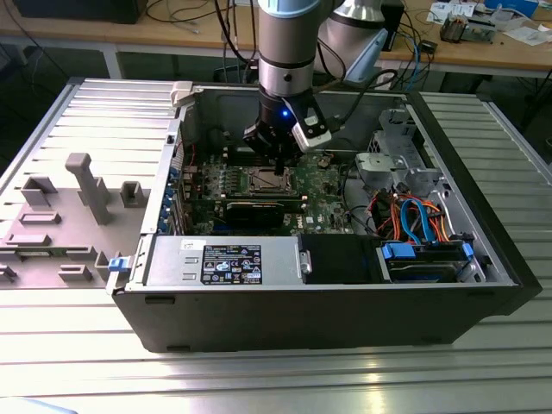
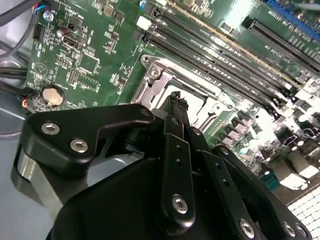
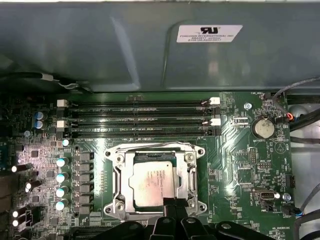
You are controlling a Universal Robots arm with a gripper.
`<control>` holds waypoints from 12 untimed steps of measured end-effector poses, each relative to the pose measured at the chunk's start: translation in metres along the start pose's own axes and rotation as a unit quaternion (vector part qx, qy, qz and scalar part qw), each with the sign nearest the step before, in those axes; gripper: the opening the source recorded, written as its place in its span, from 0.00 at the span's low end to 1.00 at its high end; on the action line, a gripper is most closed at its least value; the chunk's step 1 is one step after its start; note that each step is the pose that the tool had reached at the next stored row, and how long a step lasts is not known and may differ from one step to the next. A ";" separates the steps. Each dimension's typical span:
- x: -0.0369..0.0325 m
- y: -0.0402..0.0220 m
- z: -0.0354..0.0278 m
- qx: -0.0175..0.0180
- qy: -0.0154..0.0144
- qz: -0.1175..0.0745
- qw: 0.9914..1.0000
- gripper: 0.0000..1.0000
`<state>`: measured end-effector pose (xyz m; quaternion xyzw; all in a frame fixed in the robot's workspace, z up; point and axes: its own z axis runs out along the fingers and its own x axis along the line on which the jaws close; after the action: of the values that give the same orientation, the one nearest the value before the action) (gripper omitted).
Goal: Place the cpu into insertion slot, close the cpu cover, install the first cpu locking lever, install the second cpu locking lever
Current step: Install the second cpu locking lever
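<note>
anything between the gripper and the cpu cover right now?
Nothing visible. In the first wrist view the gripper sits at the edge of the cpu cover, which lies closed around the cpu in the socket, with no cable or part between them.

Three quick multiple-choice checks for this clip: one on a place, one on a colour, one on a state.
1. Where is the cpu?
A. In the motherboard socket
B. On the power supply
C. Outside the case

2. What colour is the light on the arm's wrist?
A. Red
B. Blue
C. Green

3. How is the cpu cover?
A. Standing upright
B. Removed
C. Lying flat around the cpu

Answers:
1. A: the cpu sits in the socket in the first wrist view.
2. B: the light glows blue in the exterior view.
3. C: the cpu cover frames the chip, lying flat.
</note>
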<state>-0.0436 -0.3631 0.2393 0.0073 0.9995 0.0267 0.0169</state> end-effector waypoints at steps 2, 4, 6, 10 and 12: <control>0.0003 -0.0036 0.0001 -0.001 0.000 0.000 1.000 0.11; 0.0013 -0.0104 0.0003 -0.001 0.000 0.000 1.000 0.11; 0.0029 -0.0158 0.0001 -0.001 0.000 0.000 1.000 0.11; 0.0082 -0.0204 -0.0002 -0.002 0.000 -0.002 1.000 0.11; 0.0098 -0.0207 -0.0003 -0.002 0.000 -0.006 1.000 0.11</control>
<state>-0.0537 -0.3836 0.2381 0.0012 0.9995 0.0286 0.0167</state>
